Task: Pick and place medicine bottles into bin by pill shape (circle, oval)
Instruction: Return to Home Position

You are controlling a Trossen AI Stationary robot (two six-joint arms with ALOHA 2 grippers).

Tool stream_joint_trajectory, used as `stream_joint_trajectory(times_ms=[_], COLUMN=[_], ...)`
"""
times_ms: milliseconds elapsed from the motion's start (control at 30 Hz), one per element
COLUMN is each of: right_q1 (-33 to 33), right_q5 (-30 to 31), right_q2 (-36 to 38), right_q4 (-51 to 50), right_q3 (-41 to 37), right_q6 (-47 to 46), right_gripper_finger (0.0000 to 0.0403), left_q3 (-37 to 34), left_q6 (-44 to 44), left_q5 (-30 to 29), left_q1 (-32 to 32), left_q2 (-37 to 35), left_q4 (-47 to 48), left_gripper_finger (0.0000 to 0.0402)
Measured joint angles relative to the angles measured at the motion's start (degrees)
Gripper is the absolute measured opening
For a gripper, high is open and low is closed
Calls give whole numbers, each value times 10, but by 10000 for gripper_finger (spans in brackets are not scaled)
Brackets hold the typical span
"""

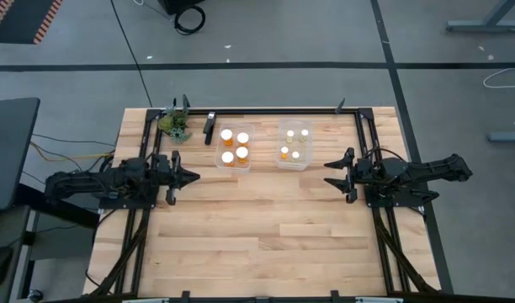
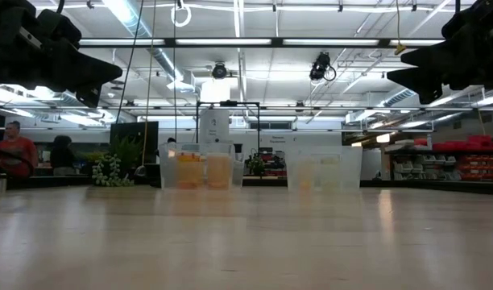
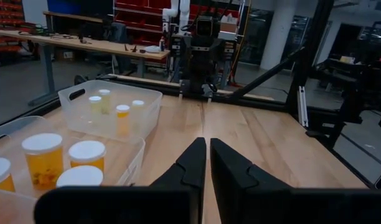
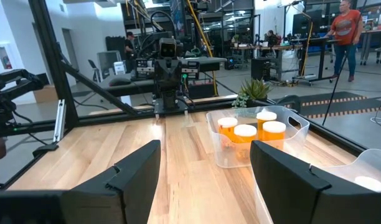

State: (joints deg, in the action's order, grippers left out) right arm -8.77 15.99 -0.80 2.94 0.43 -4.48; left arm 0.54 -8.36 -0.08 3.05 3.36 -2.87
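Several larger orange-bodied medicine bottles with white caps (image 1: 235, 146) stand in the left clear bin (image 1: 249, 162). Several smaller pale bottles (image 1: 295, 144) stand in the right clear bin (image 1: 293, 165). My left gripper (image 1: 196, 177) is shut and empty, hovering left of the bins near the orange bottles (image 3: 44, 158). My right gripper (image 1: 328, 174) is open and empty, hovering right of the bins. It faces the orange bottles (image 4: 253, 134) across the table. Both grippers hang above the table in the low view, the left (image 2: 101, 76) and the right (image 2: 408, 76).
A small green plant (image 1: 174, 124) and a dark object (image 1: 209, 126) sit at the table's far edge left of the bins. A black frame rail (image 1: 283, 110) runs along the far edge. Bare wood (image 1: 266, 227) lies between the arms and toward the near edge. People stand in the room beyond.
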Motion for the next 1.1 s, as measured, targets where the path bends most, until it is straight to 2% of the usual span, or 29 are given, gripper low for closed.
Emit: stream_joint_trajectory(times_ms=[1100], right_q1=[0], right_q5=[0], right_q2=[0], right_q4=[0], right_q3=[0], right_q6=[0], right_gripper_finger=[255], left_q3=[0], left_q6=[0], left_q5=[-1], left_q1=[0], left_q2=[0], left_q4=[-1], left_gripper_finger=[25])
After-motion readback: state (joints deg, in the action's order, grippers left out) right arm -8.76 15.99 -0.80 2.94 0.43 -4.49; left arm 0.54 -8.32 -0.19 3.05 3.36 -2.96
